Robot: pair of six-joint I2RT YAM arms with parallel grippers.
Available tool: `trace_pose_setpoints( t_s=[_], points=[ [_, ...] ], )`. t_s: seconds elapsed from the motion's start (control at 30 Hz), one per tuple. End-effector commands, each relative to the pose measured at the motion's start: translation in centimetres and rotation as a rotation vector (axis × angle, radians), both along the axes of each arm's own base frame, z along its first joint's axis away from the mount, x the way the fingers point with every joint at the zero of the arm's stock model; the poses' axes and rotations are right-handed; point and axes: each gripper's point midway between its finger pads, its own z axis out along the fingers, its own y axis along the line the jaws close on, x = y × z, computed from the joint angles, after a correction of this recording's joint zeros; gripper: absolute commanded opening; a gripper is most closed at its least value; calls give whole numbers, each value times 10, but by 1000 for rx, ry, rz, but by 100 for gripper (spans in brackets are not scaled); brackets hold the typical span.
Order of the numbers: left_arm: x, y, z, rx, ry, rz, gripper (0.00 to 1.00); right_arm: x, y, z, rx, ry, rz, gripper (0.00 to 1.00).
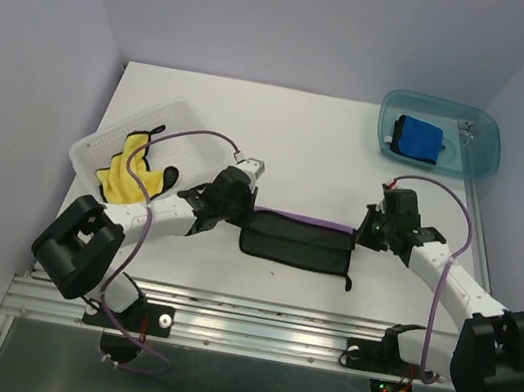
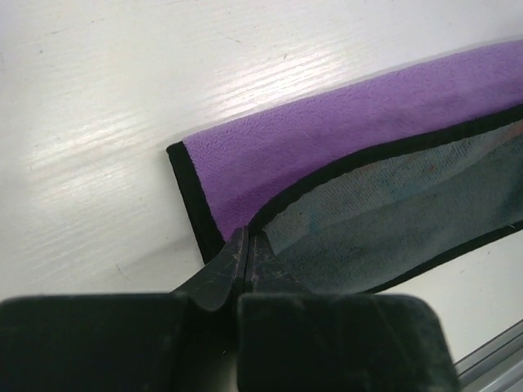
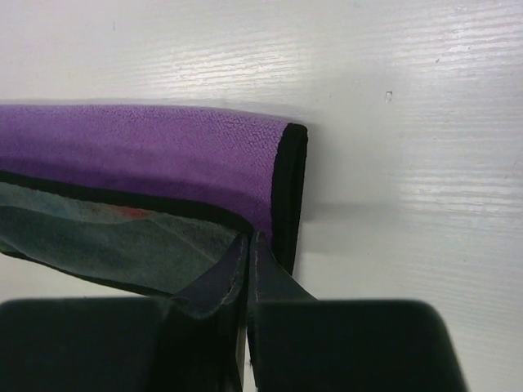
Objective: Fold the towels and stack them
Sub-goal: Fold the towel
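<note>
Folding step: black-edged purple-faced soft cloth pinched by left gripper at 9 o'clock, right gripper at 3; next, probably both letting go to regrip.

Bright, table glare, left hand blurred

Top view. My left claw and right claw are closed at the two ends of the black towel. It stretches between them as a long folded strip over the white tabletop, with a purple band along its far edge. At the left, the yellow towel lies crumpled in the clear basket. At the far right corner, the blue towel sits folded in the teal tray.
</note>
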Motion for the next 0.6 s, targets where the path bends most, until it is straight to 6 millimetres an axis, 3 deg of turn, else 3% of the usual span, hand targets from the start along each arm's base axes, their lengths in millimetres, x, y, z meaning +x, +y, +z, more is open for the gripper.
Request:
trace_pose_setpoints(
  t_s=[0.0, 0.2, 0.27, 0.3, 0.33, 0.37, 0.4, 0.5, 0.57],
  points=[
    [-1, 0, 2, -28, -12, 28, 0, -3, 2, -10, 6, 9, -1, 1],
    [-12, 6, 0, -45, 11, 50, 3, -19, 9, -24, 59, 70, 8, 2],
    [-19, 9, -5, -54, 38, 61, 28, -25, 7, -28, 60, 95, -13, 6],
    [-26, 8, -3, -73, 47, 55, 60, -28, 8, -27, 66, 96, -12, 14],
    [-29, 7, -2, -88, 50, 53, 67, -32, 8, -27, 78, 111, -24, 20],
    [-34, 5, 0, -100, 51, 47, 74, -35, 10, -27, 88, 118, -22, 27],
    [-38, 6, 4, -122, 50, 50, 78, -38, 12, -24, 107, 111, -10, 43],
    [-48, 11, 6, -132, 61, 58, 80, -52, 18, -20, 147, 133, 20, 45],
    [-53, 16, 11, -143, 59, 74, 82, -56, 22, -11, 182, 109, 28, 52]
  ],
)
